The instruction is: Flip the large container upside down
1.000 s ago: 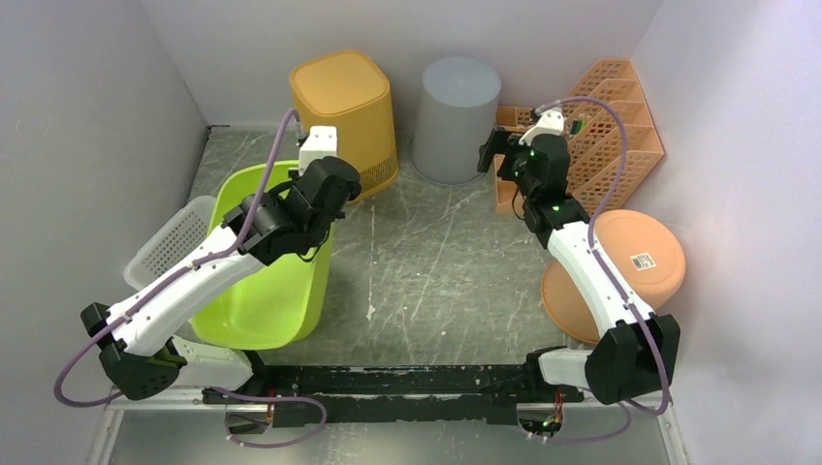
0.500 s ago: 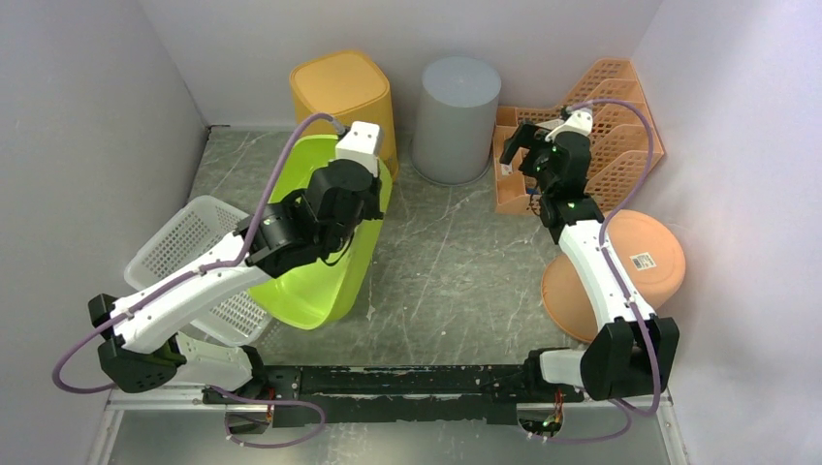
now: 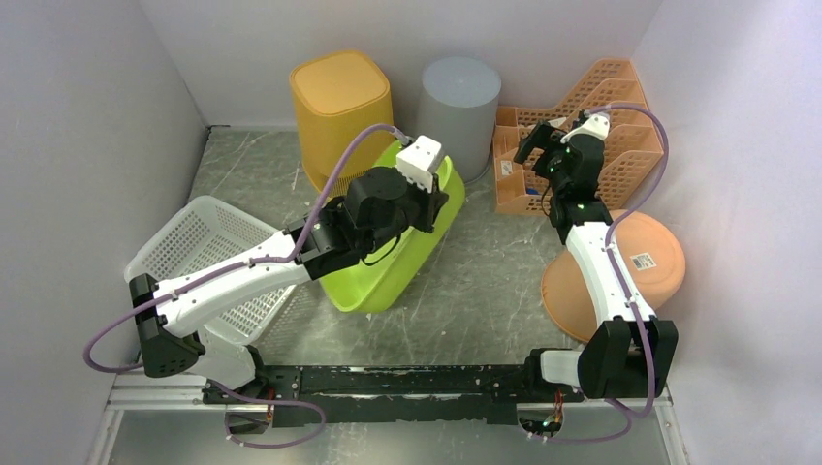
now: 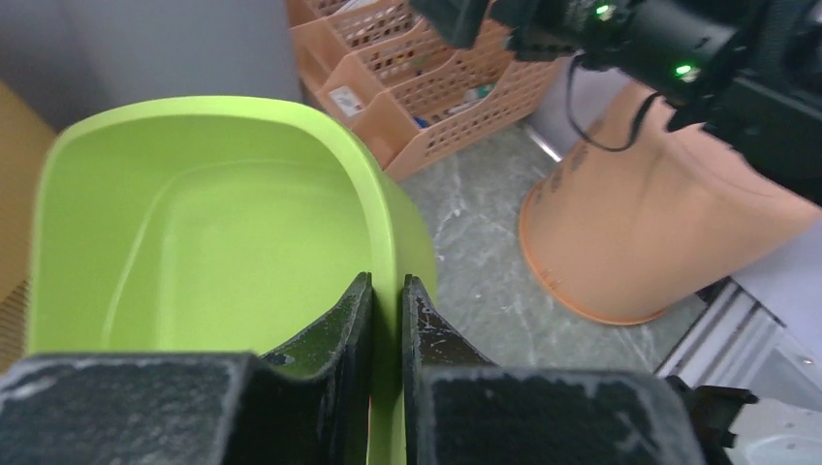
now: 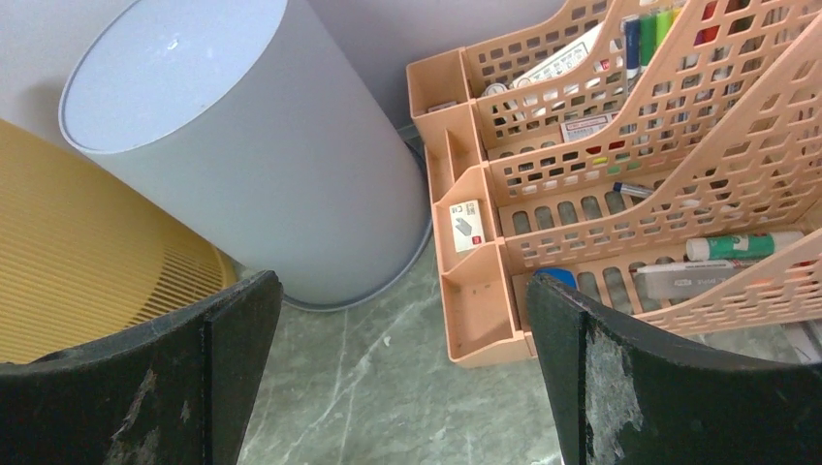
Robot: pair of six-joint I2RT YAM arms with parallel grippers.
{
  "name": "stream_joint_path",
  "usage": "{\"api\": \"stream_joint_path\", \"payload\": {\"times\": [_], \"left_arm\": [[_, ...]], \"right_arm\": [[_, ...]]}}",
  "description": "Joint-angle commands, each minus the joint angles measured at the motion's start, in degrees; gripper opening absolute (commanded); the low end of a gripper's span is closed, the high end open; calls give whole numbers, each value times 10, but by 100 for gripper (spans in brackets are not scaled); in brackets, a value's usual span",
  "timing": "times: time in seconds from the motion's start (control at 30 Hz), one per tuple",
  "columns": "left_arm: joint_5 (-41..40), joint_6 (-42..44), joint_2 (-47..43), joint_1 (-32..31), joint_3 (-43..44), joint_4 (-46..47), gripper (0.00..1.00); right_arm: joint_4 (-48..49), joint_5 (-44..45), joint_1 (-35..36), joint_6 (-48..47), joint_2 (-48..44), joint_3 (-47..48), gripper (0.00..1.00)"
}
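The large container is a lime-green plastic tub (image 3: 393, 271), tilted steeply in the middle of the table in the top view. My left gripper (image 4: 387, 291) is shut on its rim (image 4: 383, 208), one finger inside the tub and one outside. The wrist view shows the tub's hollow inside (image 4: 204, 242) to the left of the fingers. My arm hides much of the opening from above. My right gripper (image 5: 402, 291) hangs open and empty at the far right (image 3: 531, 145), apart from the tub, at the front left part of the orange organiser.
A yellow bin (image 3: 341, 102) and a grey round bin (image 3: 456, 97) stand upside down at the back. An orange file organiser (image 3: 611, 145) fills the back right corner. An upturned orange tub (image 3: 635, 257) sits at right, and a white mesh basket (image 3: 189, 242) at left.
My left arm has swung the green tub to the right, off the white basket and toward the table's middle, tilting it more. The right gripper drew back to the right.
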Motion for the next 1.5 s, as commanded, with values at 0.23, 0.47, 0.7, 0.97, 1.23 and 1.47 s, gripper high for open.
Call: {"api": "stream_joint_path", "payload": {"times": [0.23,0.47,0.7,0.97,1.23,1.47], "left_arm": [[126,-74,-51,-9,-114,277,7],[173,-181,-63,22,-268,479,7],[301,-339,-45,109,-383,697,7],[371,-493,-33,217,-448,850,7],[425,-495,17,176,-303,789,6],[441,-610,72,154,-284,899,7]], "right_arm": [[19,-4,-18,4,1,-3,100],[19,-3,-19,1,-3,-8,100],[23,-6,-21,1,-1,-7,100],[34,-18,-20,8,9,-8,100],[28,-6,-22,4,13,4,100],[34,-14,-25,8,21,4,100]]}}
